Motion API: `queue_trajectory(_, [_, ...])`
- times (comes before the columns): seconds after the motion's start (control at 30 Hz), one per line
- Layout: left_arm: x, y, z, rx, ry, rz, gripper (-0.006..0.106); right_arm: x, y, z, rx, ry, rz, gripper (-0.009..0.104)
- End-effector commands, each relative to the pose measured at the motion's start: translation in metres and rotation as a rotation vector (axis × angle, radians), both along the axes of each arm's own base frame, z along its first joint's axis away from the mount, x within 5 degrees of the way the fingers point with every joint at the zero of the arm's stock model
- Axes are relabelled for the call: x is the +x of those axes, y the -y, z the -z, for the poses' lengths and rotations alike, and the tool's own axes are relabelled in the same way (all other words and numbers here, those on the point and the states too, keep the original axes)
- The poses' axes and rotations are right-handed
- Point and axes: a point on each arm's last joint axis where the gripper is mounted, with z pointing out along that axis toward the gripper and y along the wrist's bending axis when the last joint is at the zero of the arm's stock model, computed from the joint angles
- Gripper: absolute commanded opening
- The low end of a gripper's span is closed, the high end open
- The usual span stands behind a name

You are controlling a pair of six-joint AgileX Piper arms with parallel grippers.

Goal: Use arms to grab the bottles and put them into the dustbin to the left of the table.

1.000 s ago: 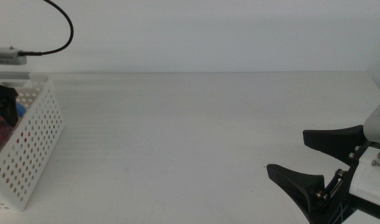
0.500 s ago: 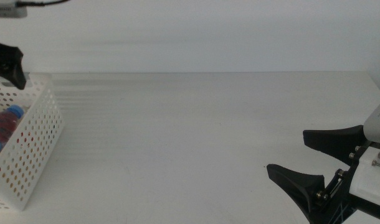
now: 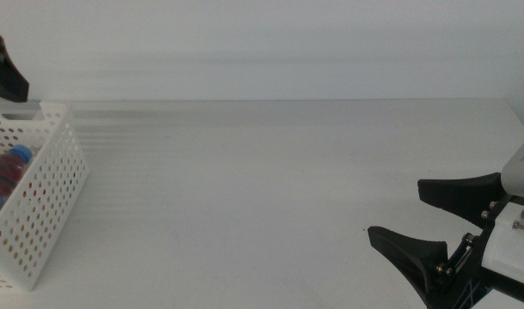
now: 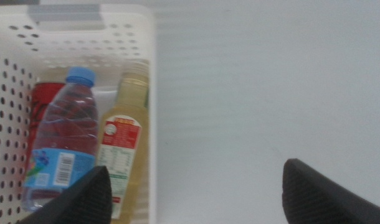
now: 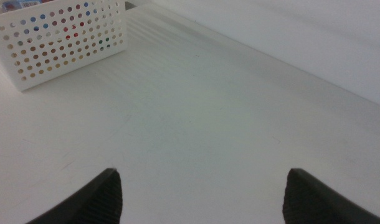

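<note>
We see the left hand (image 4: 193, 190) spread empty above the dustbin (image 4: 151, 93), whose light, slippery water bottle (image 4: 60, 146) suits mid-body gripping.

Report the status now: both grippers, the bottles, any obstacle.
Left gripper open, empty, above white perforated plastic dustbin. Right gripper open, waiting over white table. Blue-capped water bottle, yellow-liquid bottle, red can inside dustbin. No obstacle seen.

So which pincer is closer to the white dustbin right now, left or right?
Left. The left pincer hangs open just above the white dustbin, over its rim. The right pincer sits open across the table, near its opposite side.
</note>
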Motion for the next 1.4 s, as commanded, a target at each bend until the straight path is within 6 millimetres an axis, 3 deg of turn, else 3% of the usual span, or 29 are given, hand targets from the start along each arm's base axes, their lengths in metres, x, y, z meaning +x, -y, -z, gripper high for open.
queue_trajectory(0.0, [-0.017, 0.008, -0.017, -0.019, 0.113, 0.042, 0.09, 0.001, -0.001, -0.015, 0.061, 0.085, -0.007, 0.067])
queue_trajectory(0.13, [-0.026, 0.018, -0.015, -0.037, 0.161, 0.098, 0.09, 0.001, -0.001, -0.015, 0.061, 0.085, -0.007, 0.067])
queue_trajectory(0.3, [-0.035, 0.052, -0.005, 0.005, 0.386, 0.184, 0.09, 0.001, -0.001, -0.015, 0.061, 0.085, -0.007, 0.067])
queue_trajectory(0.47, [-0.053, 0.068, 0.007, -0.049, 0.552, 0.188, 0.09, 0.001, -0.001, -0.015, 0.061, 0.085, -0.007, 0.067])
queue_trajectory(0.7, [-0.094, 0.065, 0.04, -0.128, 0.644, 0.163, 0.09, 0.001, -0.001, -0.015, 0.061, 0.085, -0.007, 0.067])
queue_trajectory(0.97, [-0.135, 0.052, 0.065, -0.127, 0.742, 0.158, 0.09, 0.001, -0.001, -0.015, 0.061, 0.085, -0.007, 0.067])
queue_trajectory(1.13, [-0.145, 0.048, 0.066, -0.109, 0.838, 0.164, 0.09, 0.001, -0.001, -0.015, 0.061, 0.085, -0.007, 0.067])
queue_trajectory(1.37, [-0.145, 0.048, 0.066, -0.111, 0.844, 0.163, 0.09, 0.001, -0.001, -0.015, 0.061, 0.085, -0.007, 0.067])
